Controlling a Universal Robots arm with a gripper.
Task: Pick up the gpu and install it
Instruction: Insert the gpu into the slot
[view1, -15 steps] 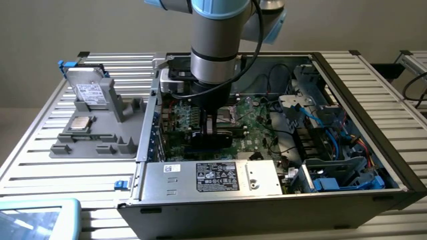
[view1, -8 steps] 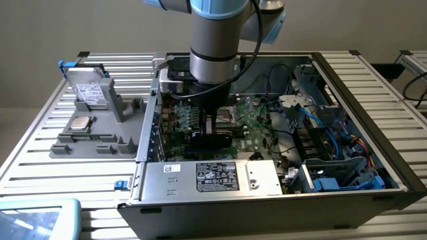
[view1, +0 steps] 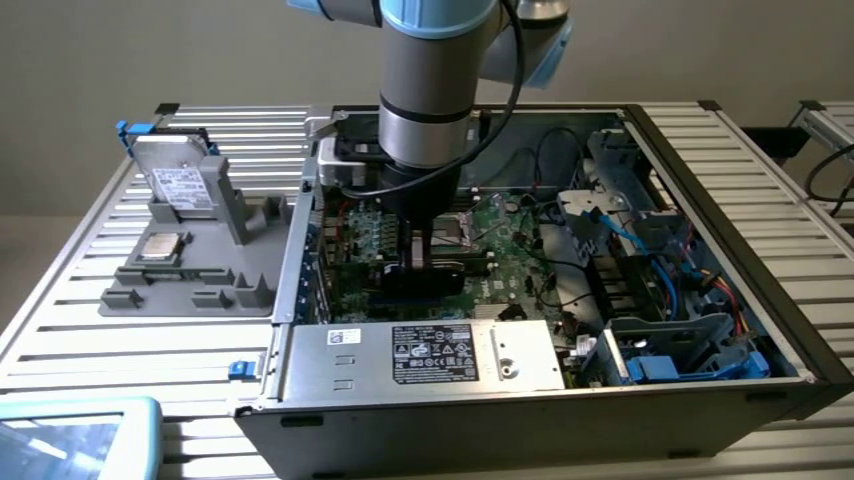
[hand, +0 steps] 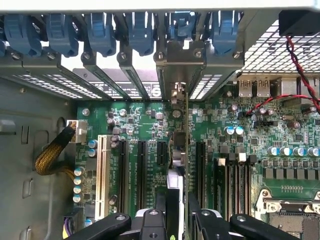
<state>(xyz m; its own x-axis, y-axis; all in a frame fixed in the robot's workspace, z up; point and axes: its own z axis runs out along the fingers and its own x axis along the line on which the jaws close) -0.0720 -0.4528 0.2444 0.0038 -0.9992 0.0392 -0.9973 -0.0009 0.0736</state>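
The gpu (hand: 186, 150) shows edge-on in the wrist view as a thin upright card. It stands over the motherboard's (hand: 140, 120) expansion slots, with its silver bracket (hand: 179, 55) up against the case's rear slot openings. My gripper (hand: 177, 202) is shut on the card, one black finger on each side. In the exterior view the arm reaches down into the open computer case (view1: 747, 260). There my gripper (view1: 424, 258) sits low over the board with the dark gpu (view1: 424, 287) beneath it. Whether the card's edge is seated in a slot cannot be told.
Long black expansion slots (hand: 122, 170) lie beside the card, under a row of blue bracket latches (hand: 100, 32). The power supply (view1: 427, 355) fills the case front and blue cables (view1: 654, 240) its right. A grey holder (view1: 200, 250) with a drive (view1: 180, 185) stands at the exterior view's left.
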